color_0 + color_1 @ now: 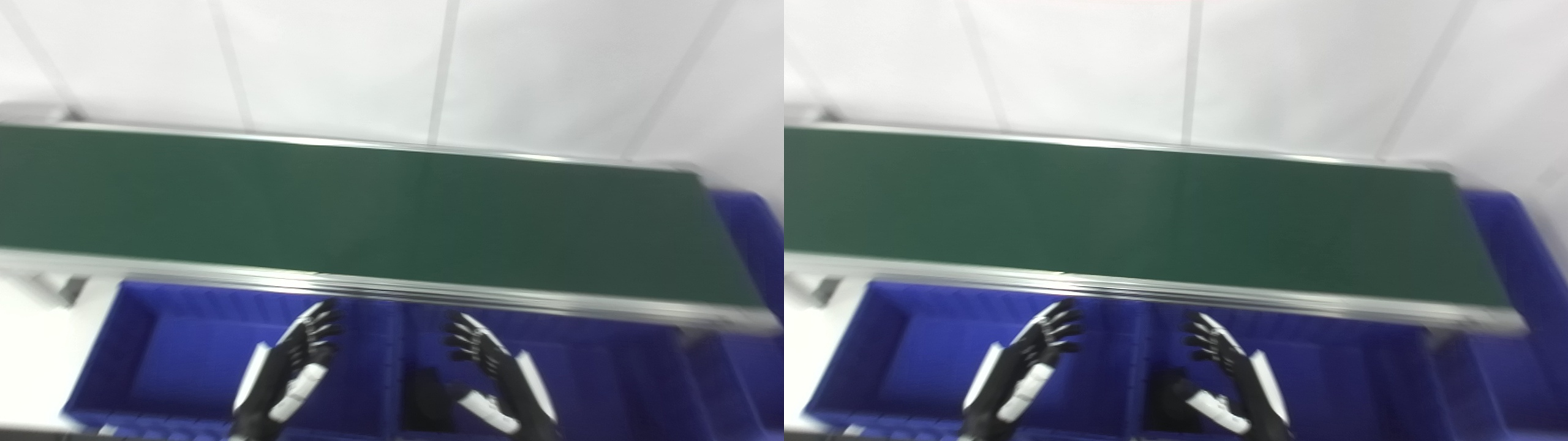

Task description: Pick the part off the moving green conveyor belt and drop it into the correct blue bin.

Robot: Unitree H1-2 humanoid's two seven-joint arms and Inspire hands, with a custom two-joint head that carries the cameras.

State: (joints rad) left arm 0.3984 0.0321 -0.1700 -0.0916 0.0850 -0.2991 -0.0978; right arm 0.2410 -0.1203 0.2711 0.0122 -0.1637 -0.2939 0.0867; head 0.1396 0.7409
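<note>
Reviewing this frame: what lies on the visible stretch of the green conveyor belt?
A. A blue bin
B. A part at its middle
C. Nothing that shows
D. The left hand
C: the green conveyor belt shows bare, with both open hands, left hand and right hand, over the blue bins.

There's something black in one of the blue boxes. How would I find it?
Start at the long green conveyor belt; blue bins sit side by side below its near edge. Look in the middle bin, under the right hand. The dark thing lies near that bin's left wall, a blurry black blob, while the left bin under the left hand shows only blue.
</note>
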